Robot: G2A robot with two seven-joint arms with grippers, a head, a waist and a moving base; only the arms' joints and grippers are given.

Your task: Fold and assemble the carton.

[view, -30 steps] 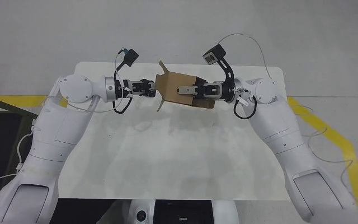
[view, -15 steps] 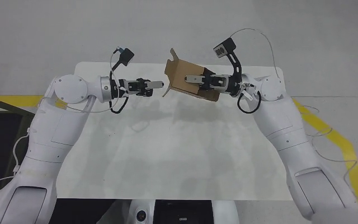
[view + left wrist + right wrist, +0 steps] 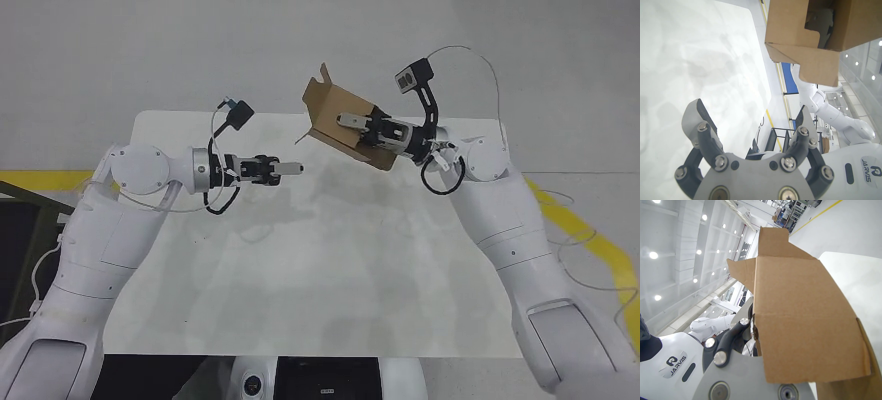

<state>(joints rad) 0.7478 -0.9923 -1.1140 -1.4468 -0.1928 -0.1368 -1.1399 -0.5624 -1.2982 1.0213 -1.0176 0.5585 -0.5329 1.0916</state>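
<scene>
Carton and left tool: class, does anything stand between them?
Nothing visible does. The open left tool points at the carton, held above the table's far edge by the right tool; only open air separates them.

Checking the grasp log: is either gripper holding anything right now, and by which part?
The right gripper holds the carton by one side panel. The left gripper is open and holds nothing.

Print check: the brown cardboard carton [image 3: 330, 100] has plain faces with nothing legible. The white counter [image 3: 300, 280] is unmarked. The only print is a dark logo with one word on the white arm casing [image 3: 869, 175], at lower right in the left wrist view and lower left in the right wrist view. Not transcribed.
</scene>
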